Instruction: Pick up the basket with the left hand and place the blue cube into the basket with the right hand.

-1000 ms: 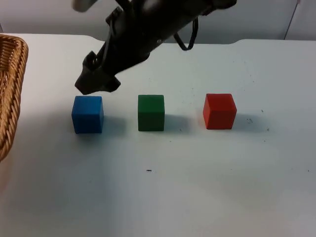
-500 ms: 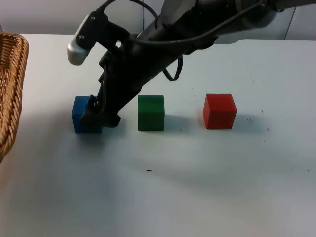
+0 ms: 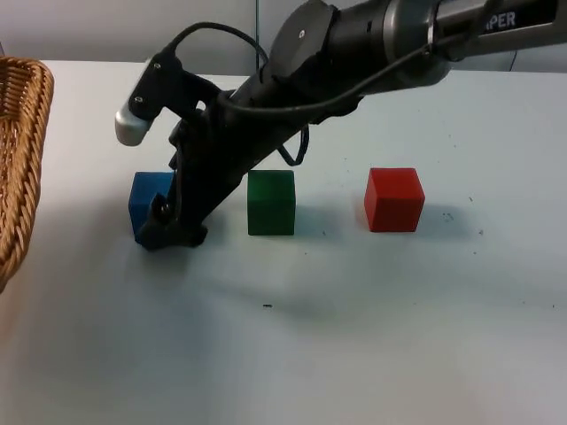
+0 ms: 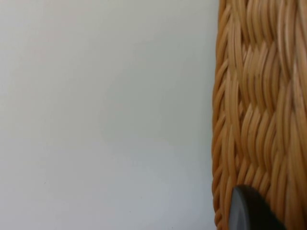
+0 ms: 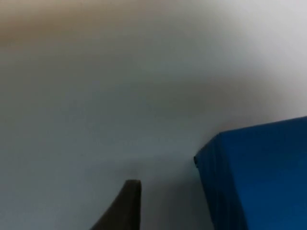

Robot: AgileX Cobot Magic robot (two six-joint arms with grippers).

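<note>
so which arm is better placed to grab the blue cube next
Right. Its end effector is down at the blue cube, while the left end effector is at the basket.

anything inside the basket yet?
Nothing visible on the basket weave in view, but much of it is out of frame. Blue cube sits on the table, right gripper at it.

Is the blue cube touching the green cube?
Apart. In the top view the blue cube and the green cube stand in a row, and the right gripper comes down at the blue one.
</note>
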